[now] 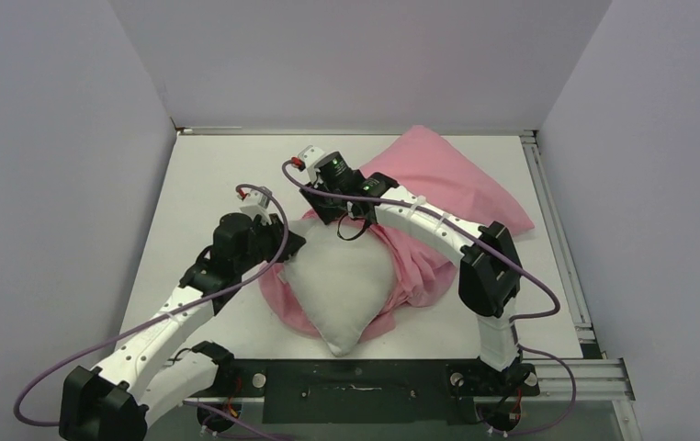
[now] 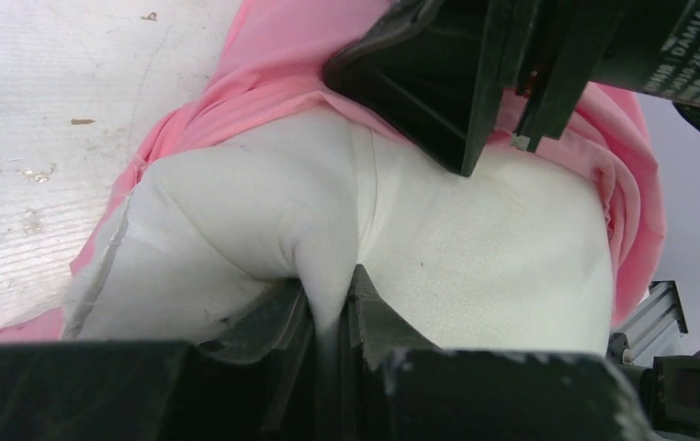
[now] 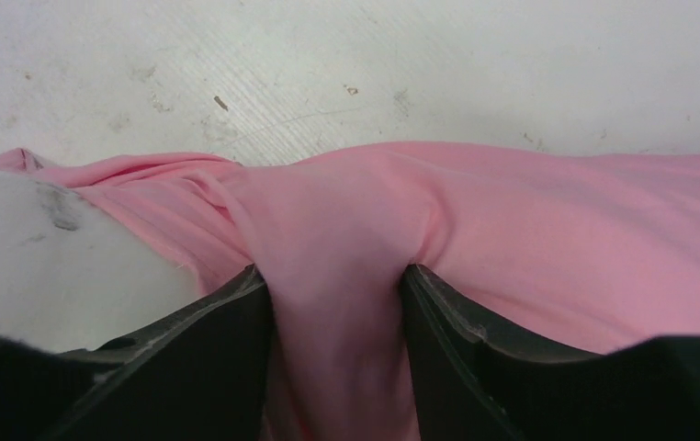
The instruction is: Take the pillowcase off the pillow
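Observation:
The white pillow (image 1: 342,289) sticks out of the pink pillowcase (image 1: 438,179) toward the near edge, its bare half pointing down. The pillowcase is bunched around the pillow's middle and still covers its far right half. My left gripper (image 1: 289,246) is shut on a pinch of the white pillow (image 2: 475,248) at its left edge; the fold rises between the fingertips (image 2: 374,308). My right gripper (image 1: 342,219) is closing on a fold of the pillowcase (image 3: 337,248) at the bunched rim, with bare pillow (image 3: 43,257) to its left.
The white table (image 1: 218,175) is walled at the back and both sides. A metal rail (image 1: 553,230) runs along the right edge. The arm bases and a black plate (image 1: 355,390) sit at the near edge.

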Action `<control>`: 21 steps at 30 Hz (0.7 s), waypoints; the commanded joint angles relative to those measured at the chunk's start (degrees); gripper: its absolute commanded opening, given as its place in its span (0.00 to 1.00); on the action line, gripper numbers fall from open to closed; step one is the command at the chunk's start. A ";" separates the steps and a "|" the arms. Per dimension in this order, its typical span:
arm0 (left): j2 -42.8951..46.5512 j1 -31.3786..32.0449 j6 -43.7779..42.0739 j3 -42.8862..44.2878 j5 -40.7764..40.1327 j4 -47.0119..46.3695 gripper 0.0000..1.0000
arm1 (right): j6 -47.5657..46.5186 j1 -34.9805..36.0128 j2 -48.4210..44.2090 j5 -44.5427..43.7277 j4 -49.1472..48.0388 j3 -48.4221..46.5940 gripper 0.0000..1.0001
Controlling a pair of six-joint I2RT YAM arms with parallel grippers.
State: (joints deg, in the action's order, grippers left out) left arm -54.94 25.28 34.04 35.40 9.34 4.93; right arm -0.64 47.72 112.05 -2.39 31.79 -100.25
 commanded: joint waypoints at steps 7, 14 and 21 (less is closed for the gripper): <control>7.11 -0.29 -5.46 6.21 -3.59 7.83 0.00 | 0.36 -5.80 -4.68 -8.51 1.68 5.17 0.05; 11.46 -2.55 -8.01 7.76 -3.99 12.63 0.00 | 5.24 -13.93 -10.55 -12.91 -0.93 8.47 0.05; 13.61 -5.64 -10.67 8.23 -7.68 18.61 0.00 | 14.47 -23.80 -14.71 -13.95 -4.03 12.39 0.05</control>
State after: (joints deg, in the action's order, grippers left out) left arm -43.75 22.44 27.03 40.38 7.14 16.25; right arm 9.65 31.38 101.93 -4.14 30.09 -90.06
